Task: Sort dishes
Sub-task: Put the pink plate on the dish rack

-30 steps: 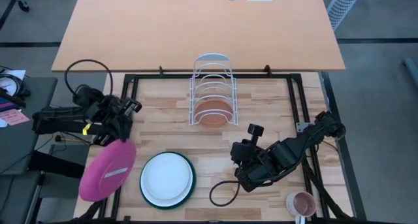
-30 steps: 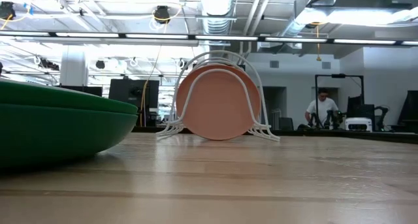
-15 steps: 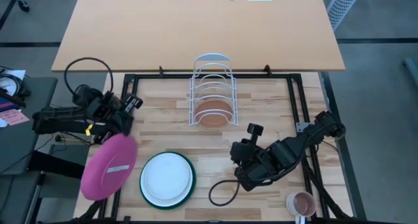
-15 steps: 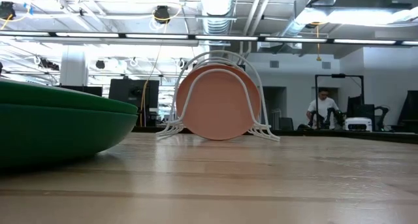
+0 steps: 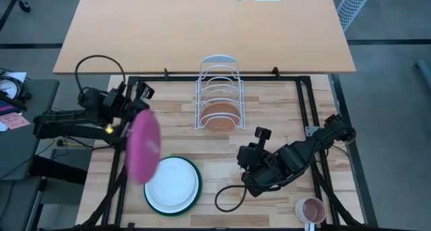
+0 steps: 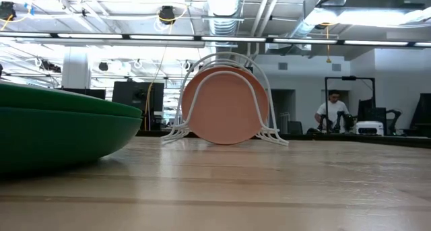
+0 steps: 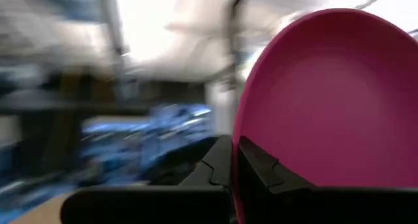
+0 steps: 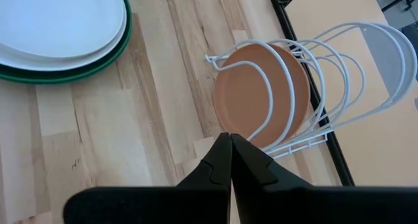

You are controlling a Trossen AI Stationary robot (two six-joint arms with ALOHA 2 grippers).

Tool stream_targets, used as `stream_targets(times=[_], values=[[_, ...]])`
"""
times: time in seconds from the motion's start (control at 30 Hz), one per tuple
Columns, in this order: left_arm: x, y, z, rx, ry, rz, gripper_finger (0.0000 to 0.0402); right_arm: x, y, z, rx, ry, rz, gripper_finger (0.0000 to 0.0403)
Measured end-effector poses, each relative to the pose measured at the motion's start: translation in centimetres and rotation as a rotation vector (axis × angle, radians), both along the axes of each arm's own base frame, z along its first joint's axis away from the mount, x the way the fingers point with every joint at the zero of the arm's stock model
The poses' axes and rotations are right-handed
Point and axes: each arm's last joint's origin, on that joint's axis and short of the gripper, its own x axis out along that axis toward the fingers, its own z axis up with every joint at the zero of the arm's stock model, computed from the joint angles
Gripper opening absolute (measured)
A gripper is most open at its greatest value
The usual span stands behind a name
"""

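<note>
My left gripper at the table's far left is shut on the magenta-pink plate, which is raised above the table's left side. The terracotta plate stands on edge in the front slot of the white wire rack. The white plate lies flat in the dark green plate at the near left. My right gripper is shut on nothing and hovers over the table's right half, pointing down toward the rack. My left gripper pinches the pink plate's rim, one finger on each face. The fingers come from the table's far left side. The plate is lifted clear, stands nearly on edge, and reaches from the fingers toward the near edge.
A small pink mug stands at the near right corner. A black cable loop hangs from the right arm. Bare wood lies between the rack and the stacked plates. A person is far off in the room.
My left gripper has turned at the wrist and shifted a little toward the far edge. The pink plate has swung from lying broad and nearly flat over the table's left edge to standing nearly on edge over the table, beside the white plate.
</note>
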Motion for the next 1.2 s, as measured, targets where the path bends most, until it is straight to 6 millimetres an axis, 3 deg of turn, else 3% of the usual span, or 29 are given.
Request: stream_targets(times=[0.27,0.4,0.93,1.2], values=[[-0.7,1.5,-1.4,-0.020,0.185,0.620,0.0000,0.0,0.0,0.0,0.000,0.000,0.000,0.0008],[-0.9,1.9,-1.9,0.017,0.272,0.823,0.0000,0.0,0.0,0.0,0.000,0.000,0.000,0.0008],[-0.7,2.1,-2.4,0.291,0.388,0.985,0.0000,0.2,-0.4,0.0,0.001,-0.008,-0.016,0.0008],[-0.3,2.5,-2.8,0.248,0.465,1.128,0.0000,2.6,-2.8,1.0,-0.066,-0.283,-0.207,0.0008]])
